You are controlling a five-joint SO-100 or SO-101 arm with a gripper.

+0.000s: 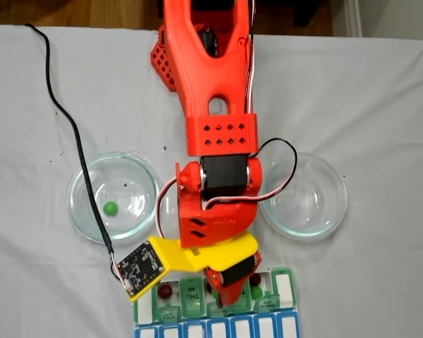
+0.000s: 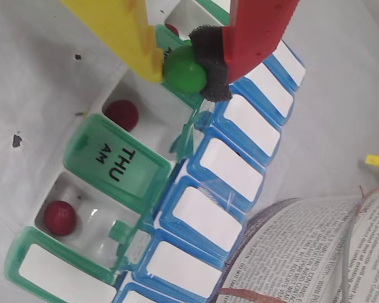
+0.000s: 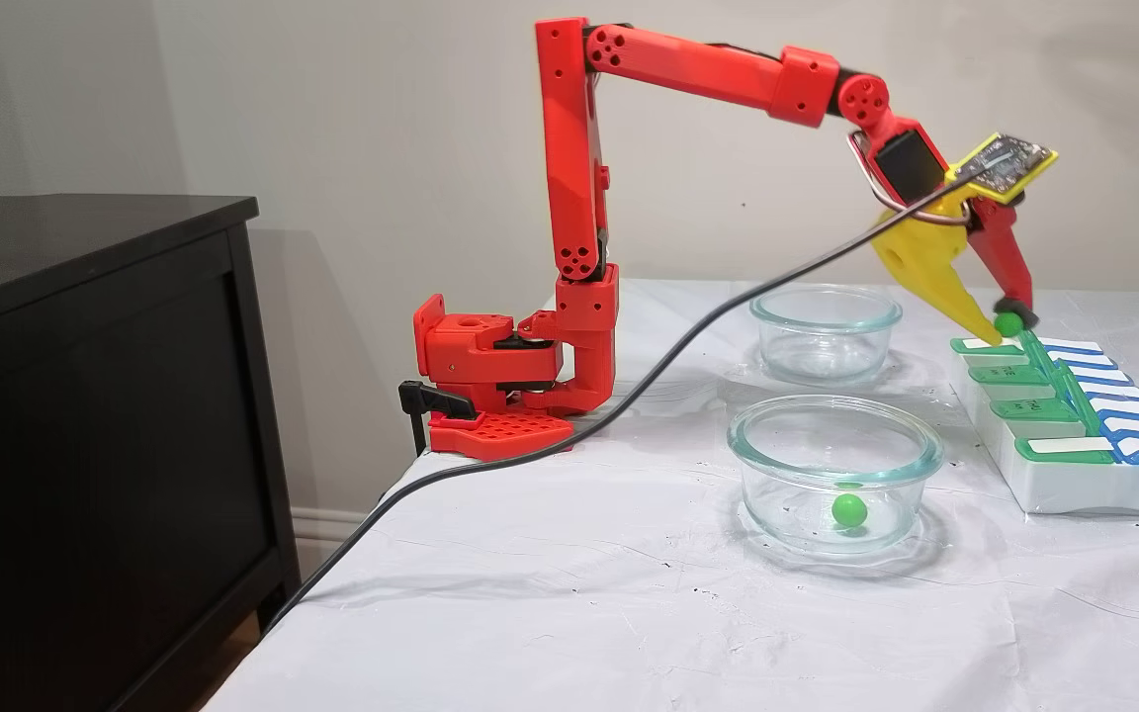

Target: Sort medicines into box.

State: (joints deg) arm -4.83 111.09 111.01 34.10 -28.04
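Under the tool (image 2: 188, 66), box (image 2: 196, 189) cells stay hidden.

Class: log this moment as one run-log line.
gripper: shut on green ball | position: above pill organiser | remaining: one green ball in glass dish

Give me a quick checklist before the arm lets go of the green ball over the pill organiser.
1. Grip: gripper shut on the green ball: ok.
2. Position: ball over the pill organiser, at its far end in a fixed view: ok.
3. Open compartment directly below ball: cannot tell.
4. THU lid closed, clear of the ball: ok.
5. Red balls already in compartments: ok.
6. Another green ball waits in the glass dish: ok.
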